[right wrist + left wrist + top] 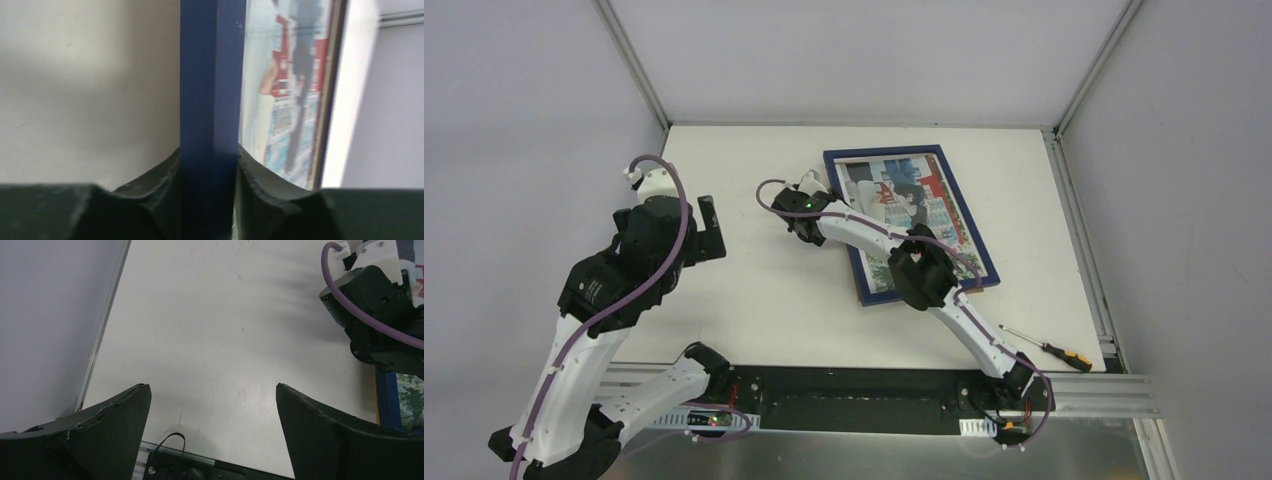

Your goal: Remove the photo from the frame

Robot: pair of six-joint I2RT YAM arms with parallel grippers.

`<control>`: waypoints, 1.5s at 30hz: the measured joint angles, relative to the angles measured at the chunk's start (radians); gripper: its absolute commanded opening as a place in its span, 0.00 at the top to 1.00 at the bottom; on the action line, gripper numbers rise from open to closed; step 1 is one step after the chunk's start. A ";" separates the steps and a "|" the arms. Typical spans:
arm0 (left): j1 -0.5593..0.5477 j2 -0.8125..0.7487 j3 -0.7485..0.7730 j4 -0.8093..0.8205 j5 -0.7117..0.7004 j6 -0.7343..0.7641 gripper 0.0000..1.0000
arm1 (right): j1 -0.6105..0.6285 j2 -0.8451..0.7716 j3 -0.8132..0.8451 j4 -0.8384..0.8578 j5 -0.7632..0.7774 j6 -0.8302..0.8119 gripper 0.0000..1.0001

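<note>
The frame (207, 100) is smooth, matt dark-blue paint. The photo (280, 90) inside it looks glossy, perhaps under glazing. The table (210, 330) is matt white, faintly scuffed. The right gripper (207, 170) has 2 fingers (150, 200) of rough, matt black plastic.

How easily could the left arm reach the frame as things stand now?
Probably yes, but only partly. Bare table lies between the open left tool and the frame; however, the right tool straddles its nearest long side, so mainly the near corner looks free.
</note>
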 measured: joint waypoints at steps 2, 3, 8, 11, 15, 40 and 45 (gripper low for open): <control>0.000 0.000 0.000 -0.005 0.001 0.000 0.00 | -0.002 0.001 0.000 0.006 -0.045 0.004 0.12; 0.000 0.001 0.000 -0.006 0.002 0.000 0.00 | -0.004 0.001 0.000 0.013 -0.075 0.006 0.05; 0.000 0.013 0.000 -0.011 0.005 -0.008 0.00 | -0.007 -0.026 0.013 -0.002 -0.174 0.007 0.01; 0.000 0.025 0.000 -0.011 0.006 -0.023 0.00 | -0.008 -0.069 -0.005 -0.026 -0.292 0.026 0.01; 0.000 0.054 0.000 -0.009 0.023 -0.064 0.01 | -0.009 -0.234 -0.110 -0.056 -0.436 0.068 0.01; -0.156 0.948 0.014 0.500 0.614 -0.484 0.26 | -0.237 -1.737 -1.251 -0.237 -0.721 0.580 0.01; -0.214 1.089 0.059 0.542 0.558 -0.562 0.25 | -0.237 -1.838 -1.247 -0.301 -0.718 0.603 0.01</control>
